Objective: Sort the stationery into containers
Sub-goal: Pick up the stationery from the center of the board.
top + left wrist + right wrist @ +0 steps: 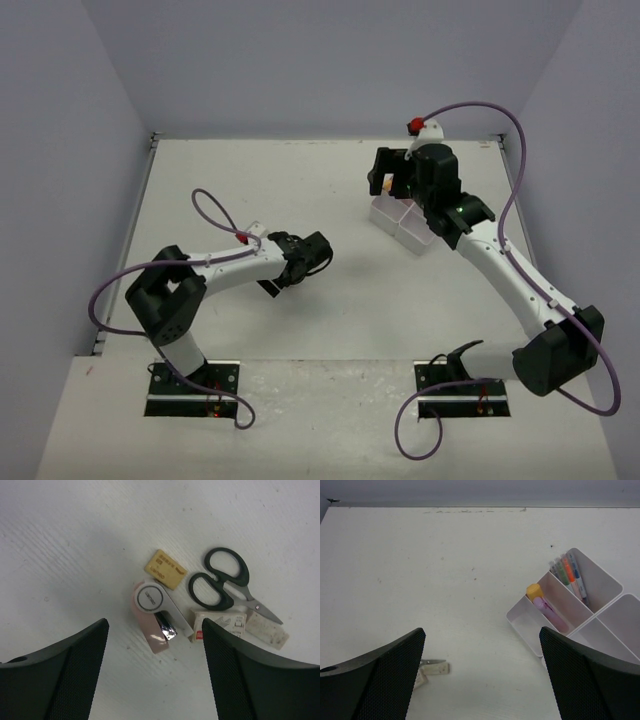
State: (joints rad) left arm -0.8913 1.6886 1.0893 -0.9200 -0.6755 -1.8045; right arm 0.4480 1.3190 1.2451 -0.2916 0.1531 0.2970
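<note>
In the left wrist view, black-handled scissors (225,580) lie on the white table beside a yellow eraser (166,569), a pink-and-white clip-like item (155,612) and two white erasers (220,624) (267,629). My left gripper (155,630) hangs open just above them, with nothing between its fingers. In the right wrist view, the white divided box (520,622) holds a pink marker with a yellow cap (547,611) in one compartment and several thin pens (570,577) in another. My right gripper (482,632) is open and empty, near the box (400,225).
The table's far edge and grey back wall (480,492) show beyond the box. An eraser (435,668) and the scissors' tip (434,662) lie at the lower left of the right wrist view. Both arms' bases (190,380) sit at the near edge.
</note>
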